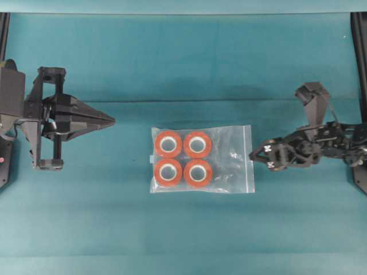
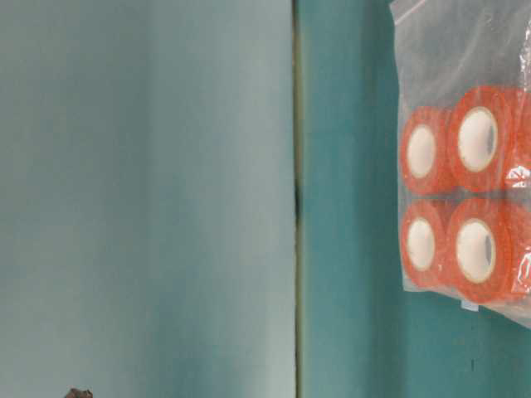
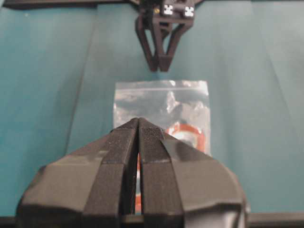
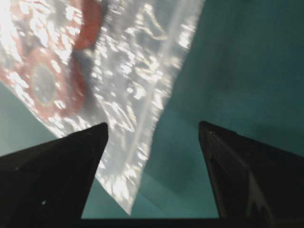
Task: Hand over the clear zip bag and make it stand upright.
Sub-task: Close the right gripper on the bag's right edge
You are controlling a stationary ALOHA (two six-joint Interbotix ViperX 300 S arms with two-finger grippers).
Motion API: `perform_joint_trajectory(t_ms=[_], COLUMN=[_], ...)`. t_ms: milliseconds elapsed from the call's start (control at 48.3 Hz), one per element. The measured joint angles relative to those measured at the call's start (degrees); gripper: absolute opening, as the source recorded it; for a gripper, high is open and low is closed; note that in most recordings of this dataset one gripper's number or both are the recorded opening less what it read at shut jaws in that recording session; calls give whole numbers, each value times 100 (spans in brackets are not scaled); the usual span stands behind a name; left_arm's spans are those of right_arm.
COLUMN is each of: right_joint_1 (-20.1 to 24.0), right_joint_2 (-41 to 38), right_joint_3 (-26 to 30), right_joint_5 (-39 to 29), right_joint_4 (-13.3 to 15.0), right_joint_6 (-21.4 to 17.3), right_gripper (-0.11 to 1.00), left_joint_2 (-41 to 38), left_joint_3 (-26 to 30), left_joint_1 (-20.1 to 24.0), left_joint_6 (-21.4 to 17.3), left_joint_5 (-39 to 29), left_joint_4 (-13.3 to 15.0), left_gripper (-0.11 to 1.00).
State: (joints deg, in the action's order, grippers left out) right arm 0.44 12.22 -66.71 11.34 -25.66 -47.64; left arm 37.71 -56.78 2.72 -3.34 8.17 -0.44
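A: So, starting closest in: the right gripper [image 4: 153, 142] has its jaws spread wide with nothing between them, and the zip edge of the clear zip bag [image 1: 200, 158] sits just ahead of the tips, partly under one jaw. What worries you?

B: That thin plastic. If the jaws close on the loose corner alone, I'd judge the crinkly film could slip out, or the orange rolls [image 1: 183, 157] could swing to one end and drag it down.

A: And the bag itself?

B: Lying flat mid-desk, rolls bunched toward the left side, zip strip facing the right arm. Standing it up looks tricky; the weight sits at one end, so it may topple.

A: Farther across?

B: The left gripper [image 1: 109, 120] has its jaws pressed together, holding nothing, well apart from the bag. A handover would need it open first.

A: The surface?

B: A teal desk [image 1: 183, 235], smooth, with a few shallow creases. Beyond it, only a plain pale backdrop.
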Motion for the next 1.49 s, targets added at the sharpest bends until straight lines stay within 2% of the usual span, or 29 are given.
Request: perform_joint_trajectory(t_ms=[394,663,1077,1181,1326,1492], right_joint_1=[290,290,308,299,299,281], right_joint_2=[-879,-1107,-1213,-1213,-1239,-1292], right_joint_3=[466,598,606,598,606,589], right_joint_5=[220,773,932,844,703,694], right_joint_4=[0,-18,-26,-26,-35,-26], right_joint_6=[-272,-413,-677,-686,-773,-791], right_gripper=[89,89,87,81,67,41], left_joint_2=[-9,-9,-9,-9,0,-9], left_joint_3=[0,0,0,0,0,-9], left_joint_1=[9,9,9,9,9,9], left_joint_6=[18,9,44,26,18,26], left_joint_5=[0,0,0,0,0,9], left_joint_4=[-9,0,0,0,0,0], left_gripper=[-1,-1,-1,-1,-1,-1])
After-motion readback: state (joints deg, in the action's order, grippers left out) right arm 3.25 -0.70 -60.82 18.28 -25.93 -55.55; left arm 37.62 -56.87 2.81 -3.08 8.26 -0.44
